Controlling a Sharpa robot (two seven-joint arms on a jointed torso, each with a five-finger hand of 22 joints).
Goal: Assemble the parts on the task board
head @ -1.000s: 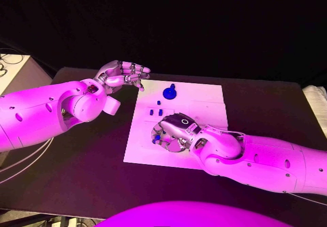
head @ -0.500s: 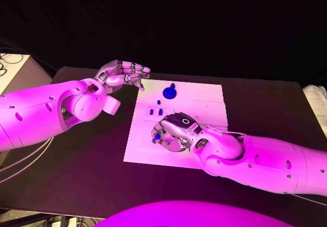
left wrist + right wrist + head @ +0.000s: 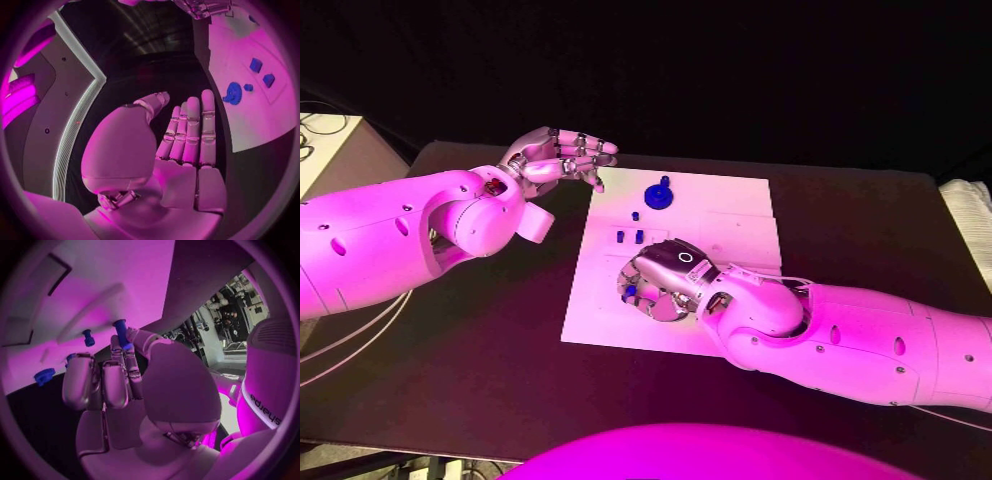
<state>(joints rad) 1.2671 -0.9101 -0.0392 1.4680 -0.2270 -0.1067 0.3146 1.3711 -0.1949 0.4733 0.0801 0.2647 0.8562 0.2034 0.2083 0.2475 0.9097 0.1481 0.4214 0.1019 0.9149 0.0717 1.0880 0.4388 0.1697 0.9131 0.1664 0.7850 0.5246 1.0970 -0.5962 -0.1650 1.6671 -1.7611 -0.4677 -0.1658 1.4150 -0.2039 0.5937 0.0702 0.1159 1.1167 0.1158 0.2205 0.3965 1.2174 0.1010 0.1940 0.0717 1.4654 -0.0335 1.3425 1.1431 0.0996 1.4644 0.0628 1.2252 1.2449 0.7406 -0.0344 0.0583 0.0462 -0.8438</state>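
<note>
The white task board (image 3: 733, 215) lies in the middle of the black table. My right hand (image 3: 668, 285) hovers low over the board's near left part and pinches a blue peg (image 3: 120, 332) between thumb and fingertips; the peg (image 3: 630, 292) peeks out at the hand's left side. A round blue part (image 3: 659, 195) sits near the board's far edge, with a small peg (image 3: 636, 215) and a short row of blue pieces (image 3: 630, 237) closer in. My left hand (image 3: 560, 158) hangs off the board's far left corner and holds nothing, its fingers (image 3: 190, 130) stretched out side by side.
Black table (image 3: 488, 340) surrounds the board on all sides. A pale box (image 3: 336, 150) stands beyond the table's left edge. The board's right half (image 3: 740, 245) is bare. The right forearm (image 3: 848, 335) lies across the board's near right corner.
My right hand has barely moved over the board, still holding the peg. The left hand has stayed where it was.
</note>
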